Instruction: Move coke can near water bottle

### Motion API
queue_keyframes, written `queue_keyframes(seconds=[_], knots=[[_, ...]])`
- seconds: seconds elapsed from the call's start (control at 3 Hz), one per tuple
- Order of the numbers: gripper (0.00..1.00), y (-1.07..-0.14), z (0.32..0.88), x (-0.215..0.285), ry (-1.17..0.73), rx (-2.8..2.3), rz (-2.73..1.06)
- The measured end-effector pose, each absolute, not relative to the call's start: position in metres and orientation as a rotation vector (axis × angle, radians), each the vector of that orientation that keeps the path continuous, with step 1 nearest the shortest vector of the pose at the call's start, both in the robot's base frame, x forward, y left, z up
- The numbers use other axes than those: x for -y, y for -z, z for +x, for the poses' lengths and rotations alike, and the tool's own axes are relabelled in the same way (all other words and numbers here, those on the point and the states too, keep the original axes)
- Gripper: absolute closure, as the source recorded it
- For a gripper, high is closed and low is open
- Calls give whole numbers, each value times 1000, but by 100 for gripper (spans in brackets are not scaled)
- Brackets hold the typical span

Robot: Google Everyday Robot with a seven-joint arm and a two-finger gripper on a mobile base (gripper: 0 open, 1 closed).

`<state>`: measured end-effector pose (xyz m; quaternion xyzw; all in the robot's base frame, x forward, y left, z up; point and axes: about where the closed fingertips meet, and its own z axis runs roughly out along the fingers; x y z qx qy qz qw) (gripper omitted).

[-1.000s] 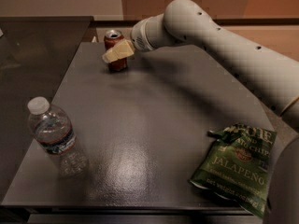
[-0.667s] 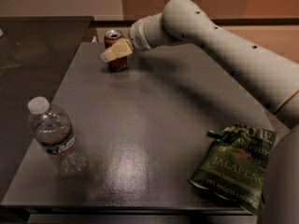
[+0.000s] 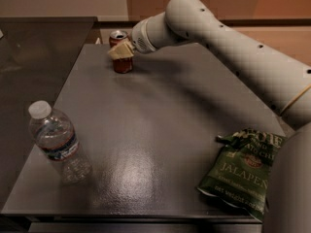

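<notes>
The coke can [image 3: 122,65] stands upright at the far left of the grey table [image 3: 160,130], red with a silver top. My gripper [image 3: 121,50] is at the can, reaching in from the right, and its cream tip covers the can's upper front. The water bottle [image 3: 57,142] stands at the near left of the table, clear with a white cap and a dark label band. It is far from the can, towards the front edge.
A green jalapeño chip bag [image 3: 243,171] lies at the near right of the table. My white arm [image 3: 233,47] spans the back right of the table. A darker counter [image 3: 39,47] adjoins the table on the left.
</notes>
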<state>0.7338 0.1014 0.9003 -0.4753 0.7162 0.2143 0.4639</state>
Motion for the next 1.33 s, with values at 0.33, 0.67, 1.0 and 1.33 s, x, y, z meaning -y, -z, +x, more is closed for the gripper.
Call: queue_keyframes(seconds=[0.33, 0.67, 1.0, 1.33], knots=[[65, -902, 724, -99, -555, -1758, -1194], [87, -909, 704, -92, -607, -1737, -1225], [100, -923, 672, -82, -666, -1690, -1299], [100, -932, 635, -75, -727, -1636, -1403]])
